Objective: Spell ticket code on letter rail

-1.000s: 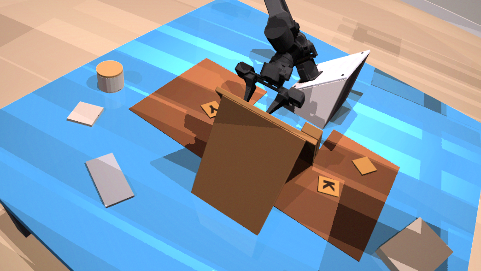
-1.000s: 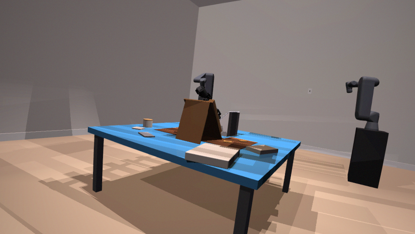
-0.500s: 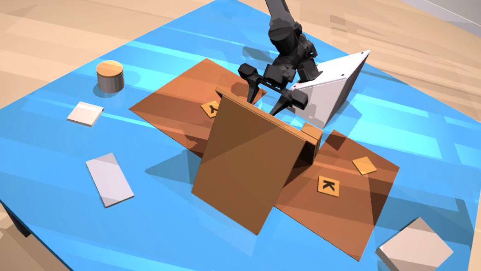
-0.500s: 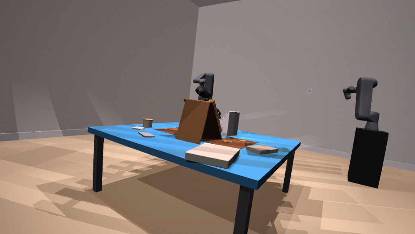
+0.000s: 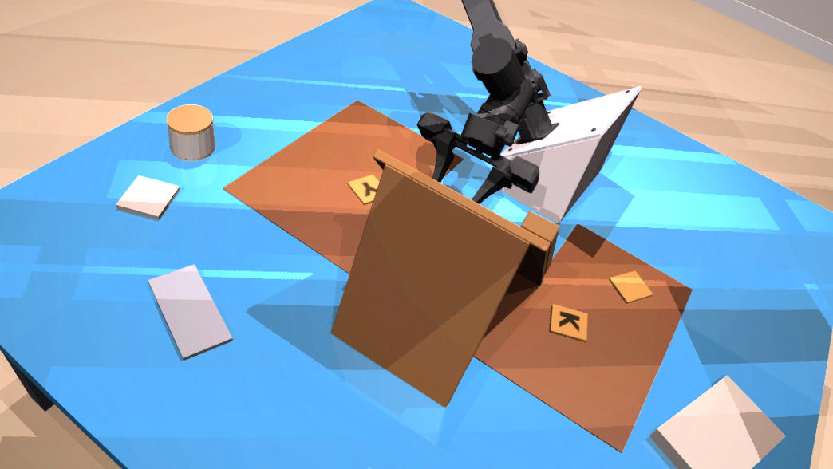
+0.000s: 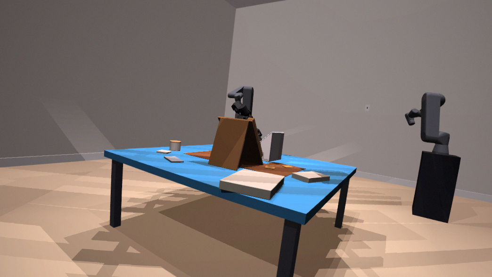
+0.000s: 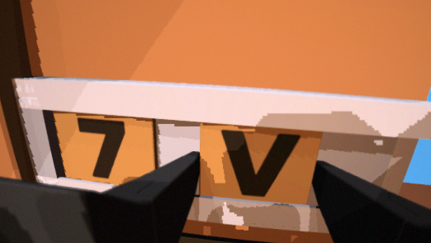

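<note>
My gripper (image 5: 457, 191) (image 7: 255, 164) is shut on the V tile (image 7: 260, 149), which sits upright between the rail's lips. The 7 tile (image 7: 88, 145) is near the left end of the pale rail (image 7: 165, 97), with a gap between it and the V tile. The rail is on the brown board (image 5: 431, 279) (image 6: 227, 144) (image 7: 248, 50); the top view shows the board's back. A Y tile (image 5: 365, 189) lies left of the board. A K tile (image 5: 569, 321) and another tile (image 5: 631, 285) with no letter readable lie right of it. The ticket's print is not readable.
A white wedge-shaped stand (image 5: 577, 157) (image 6: 275, 146) is close beside the arm. Brown mats (image 5: 291, 192) (image 5: 617, 378) lie on both sides of the board. A can (image 5: 191, 136) and flat pale slabs (image 5: 189, 311) (image 5: 716, 427) stand or lie farther out.
</note>
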{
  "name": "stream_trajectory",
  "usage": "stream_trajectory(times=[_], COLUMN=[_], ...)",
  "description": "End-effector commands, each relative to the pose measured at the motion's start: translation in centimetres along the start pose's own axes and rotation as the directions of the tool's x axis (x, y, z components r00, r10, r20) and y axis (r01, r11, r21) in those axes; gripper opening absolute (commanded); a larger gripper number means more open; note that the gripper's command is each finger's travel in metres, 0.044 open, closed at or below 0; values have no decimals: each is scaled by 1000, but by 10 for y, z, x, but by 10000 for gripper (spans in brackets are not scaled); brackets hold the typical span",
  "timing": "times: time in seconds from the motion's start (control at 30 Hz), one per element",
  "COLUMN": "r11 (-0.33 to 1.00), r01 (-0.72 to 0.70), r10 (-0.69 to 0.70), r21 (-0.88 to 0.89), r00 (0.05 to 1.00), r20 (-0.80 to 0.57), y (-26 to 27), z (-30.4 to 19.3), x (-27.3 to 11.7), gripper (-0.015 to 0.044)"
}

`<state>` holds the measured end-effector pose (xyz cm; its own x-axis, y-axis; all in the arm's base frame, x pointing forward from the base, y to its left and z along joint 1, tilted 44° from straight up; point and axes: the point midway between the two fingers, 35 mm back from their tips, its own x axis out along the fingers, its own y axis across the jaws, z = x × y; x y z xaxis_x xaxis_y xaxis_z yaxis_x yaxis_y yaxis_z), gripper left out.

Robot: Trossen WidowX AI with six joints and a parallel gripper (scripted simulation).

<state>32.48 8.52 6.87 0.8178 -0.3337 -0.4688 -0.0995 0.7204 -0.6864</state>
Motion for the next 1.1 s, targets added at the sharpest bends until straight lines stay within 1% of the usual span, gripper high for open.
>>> stream_trajectory(times=[0.0,0.73,1.07], r11=[1000,1000,1000], r01=[6,6,4], r10=[-6,-6,-4], r21=[8,8,7], r00=[1000,1000,1000], r20=[5,5,4], y=[2,15,14], z=[3,4,1], x=[0,0,-2], gripper=[0,0,263])
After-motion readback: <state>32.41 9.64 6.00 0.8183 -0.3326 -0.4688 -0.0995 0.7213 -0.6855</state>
